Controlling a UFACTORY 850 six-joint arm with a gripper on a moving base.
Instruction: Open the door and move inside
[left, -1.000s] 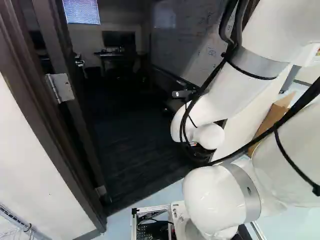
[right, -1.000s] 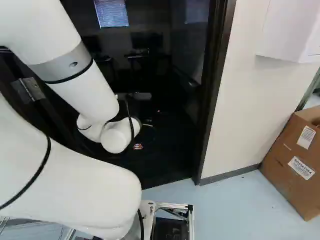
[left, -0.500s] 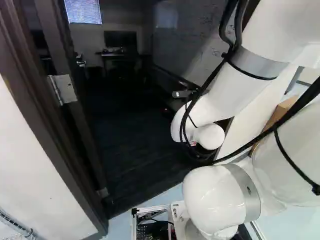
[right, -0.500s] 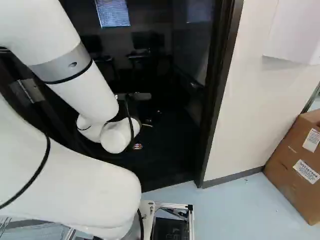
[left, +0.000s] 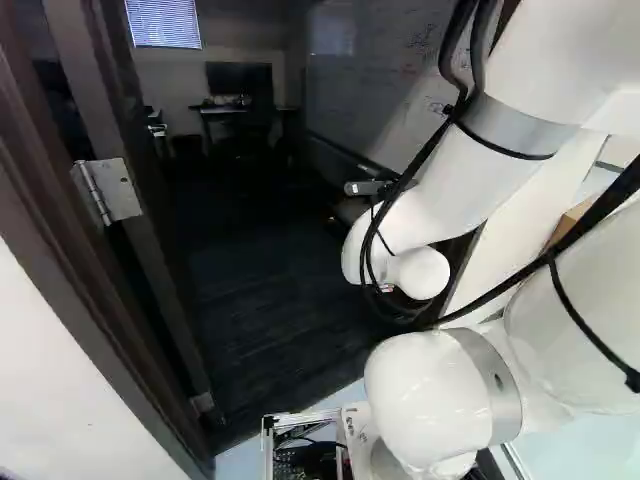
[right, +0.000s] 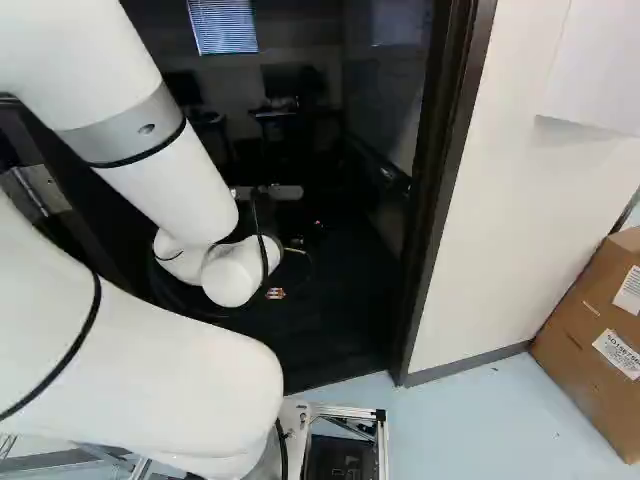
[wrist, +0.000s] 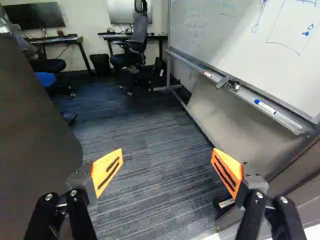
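The dark door (left: 150, 240) stands swung inward at the left of the doorway, a metal hinge (left: 108, 190) joining it to the frame (left: 70, 230). In the wrist view the door (wrist: 35, 140) is a broad dark panel beside one finger. My arm's wrist (right: 232, 272) is at the doorway in the right base view; it hides the fingers in both base views. The gripper (wrist: 167, 167) is open, its orange pads wide apart over dark carpet (wrist: 150, 140), nothing between them. The door's handle shows small at its far edge.
The frame's other post (right: 440, 200) borders a pale wall (right: 500, 220), with a cardboard box (right: 600, 340) beyond. Inside, a whiteboard (wrist: 240, 45) with a marker tray lines the side opposite the door. Desks, an office chair (wrist: 132, 45) and a bin (wrist: 100, 64) stand farther in.
The base has moved forward: hinge and near frame sit larger and farther left in the left base view, while the other post has slid right in the right base view. The arm keeps its pose.
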